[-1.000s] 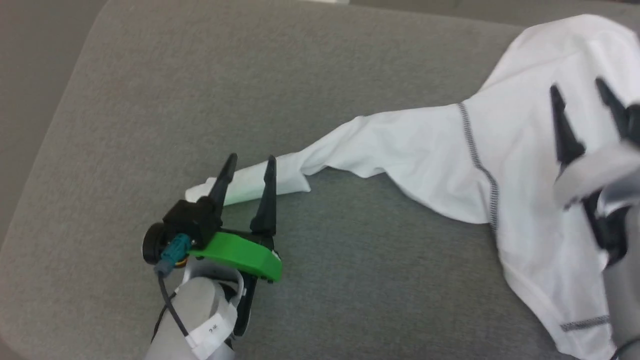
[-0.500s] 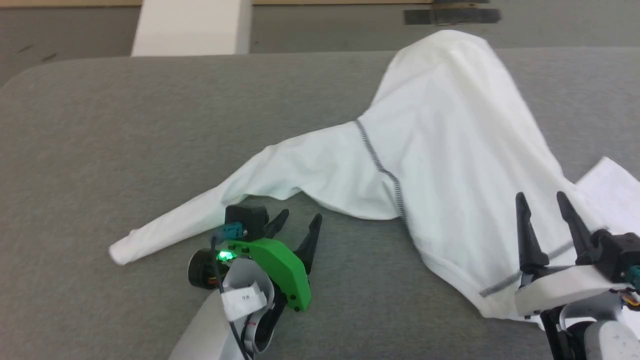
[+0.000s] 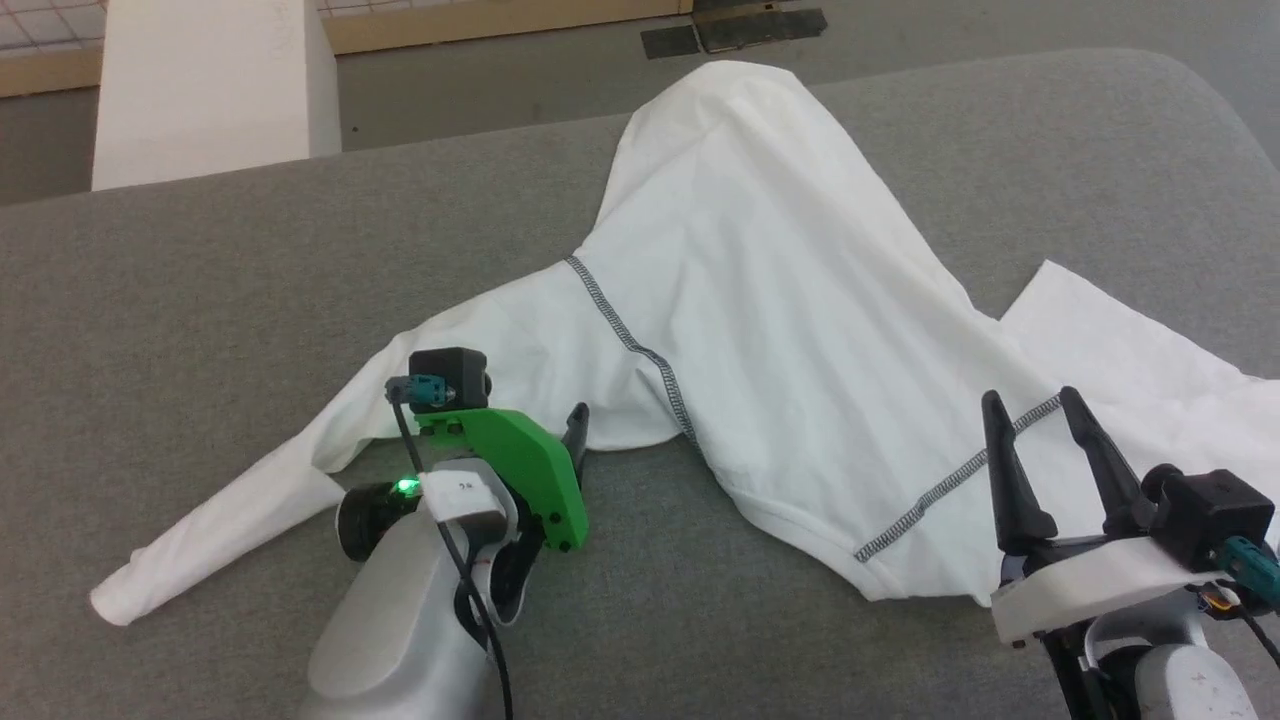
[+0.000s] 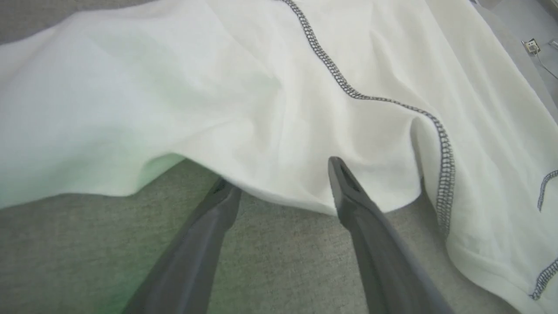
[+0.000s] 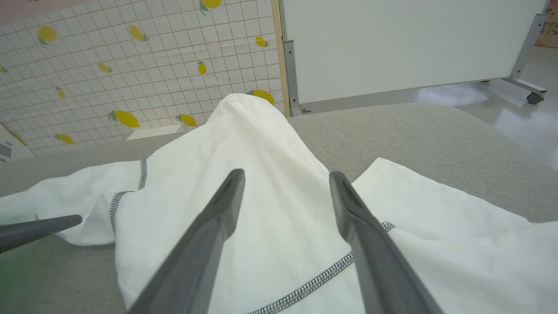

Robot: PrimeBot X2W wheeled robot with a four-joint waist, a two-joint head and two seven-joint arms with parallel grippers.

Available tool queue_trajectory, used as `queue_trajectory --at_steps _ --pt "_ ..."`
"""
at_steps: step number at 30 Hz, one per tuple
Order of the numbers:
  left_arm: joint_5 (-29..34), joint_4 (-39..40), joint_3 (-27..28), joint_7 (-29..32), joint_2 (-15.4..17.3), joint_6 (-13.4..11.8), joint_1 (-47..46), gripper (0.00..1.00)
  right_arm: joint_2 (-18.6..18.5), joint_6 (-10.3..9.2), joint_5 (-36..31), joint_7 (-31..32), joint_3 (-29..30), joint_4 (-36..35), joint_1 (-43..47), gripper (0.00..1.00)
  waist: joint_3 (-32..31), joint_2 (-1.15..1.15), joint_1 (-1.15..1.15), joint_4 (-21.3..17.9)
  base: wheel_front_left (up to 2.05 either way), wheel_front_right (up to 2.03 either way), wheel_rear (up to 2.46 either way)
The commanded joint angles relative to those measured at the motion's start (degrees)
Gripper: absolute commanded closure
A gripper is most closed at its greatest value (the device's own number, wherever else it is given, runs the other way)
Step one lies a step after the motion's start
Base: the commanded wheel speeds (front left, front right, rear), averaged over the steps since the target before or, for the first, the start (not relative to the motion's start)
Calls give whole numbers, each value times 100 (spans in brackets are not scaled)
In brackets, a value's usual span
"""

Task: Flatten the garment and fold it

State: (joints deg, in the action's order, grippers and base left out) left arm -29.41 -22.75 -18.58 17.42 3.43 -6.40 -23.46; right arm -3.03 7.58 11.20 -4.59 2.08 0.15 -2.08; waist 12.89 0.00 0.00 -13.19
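Observation:
The white garment point(image 3: 800, 300) lies spread on the grey padded surface point(image 3: 200, 300), peaked at the far side, with one sleeve running to the lower left point(image 3: 180, 570). Dark zigzag stitching point(image 3: 640, 350) marks its two shoulder seams. My left gripper point(image 3: 545, 415) is open at the sleeve's lower edge near the armpit. In the left wrist view this gripper point(image 4: 279, 174) has one fingertip under the fabric edge and the other over the garment point(image 4: 261, 87). My right gripper point(image 3: 1030, 400) hangs open over the right shoulder seam, with the garment point(image 5: 261, 144) behind its open fingers point(image 5: 286, 174).
A rigid white box point(image 3: 210, 90) stands beyond the surface's far left edge. A white wheeled board point(image 5: 392, 39) and a lemon-patterned tiled wall point(image 5: 130, 65) stand behind. The surface's rounded corner point(image 3: 1190, 80) is at the upper right. A left finger point(image 5: 39, 229) shows in the right wrist view.
The head camera has swung, shifting the whole picture. My left gripper has left the sleeve's cuff and moved along the sleeve to the armpit. The right gripper stays open over the right shoulder seam.

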Motion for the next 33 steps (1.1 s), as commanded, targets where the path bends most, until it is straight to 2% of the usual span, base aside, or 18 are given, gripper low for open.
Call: queue_trajectory --at_steps 1,2,3,4,5,10,16,21,27,33 --pt "37 -49 21 46 74 -49 -128 0 14 -9 60 -38 -41 -42 -18 0 69 0 0 -111 0 0 0" --pt "53 -81 16 97 109 -66 -159 0 14 -9 79 -39 -66 -46 -26 0 87 0 0 -137 0 0 0" --pt "74 -105 1 134 142 -72 -181 33 14 -9 91 -43 -81 -48 -31 0 96 0 0 -152 0 0 0" --pt "99 -122 -20 161 181 -66 -201 73 14 -9 105 -48 -95 -49 -33 0 104 0 0 -167 0 0 0" --pt "114 -127 -37 175 210 -52 -208 100 14 -9 114 -50 -101 -49 -32 0 110 0 0 -175 0 0 0" --pt "145 -8 -63 119 360 -7 -76 100 14 -9 128 -12 12 -97 36 0 99 0 0 -78 0 0 0" --pt "68 590 275 -282 631 -192 453 100 14 -9 -18 334 145 -355 250 0 7 0 0 265 0 0 0" --pt "-20 1197 599 -435 891 -379 963 100 -8 -9 -378 1222 113 -765 797 0 -46 0 0 623 0 0 0" --pt "-128 1657 729 -387 992 -491 1391 100 -5 -9 -464 2430 76 -1338 1610 0 -16 0 0 868 0 0 0" --pt "-232 1852 751 -385 949 -526 1575 100 -266 -9 -683 2860 -260 -1474 1866 0 47 0 0 907 0 0 0"
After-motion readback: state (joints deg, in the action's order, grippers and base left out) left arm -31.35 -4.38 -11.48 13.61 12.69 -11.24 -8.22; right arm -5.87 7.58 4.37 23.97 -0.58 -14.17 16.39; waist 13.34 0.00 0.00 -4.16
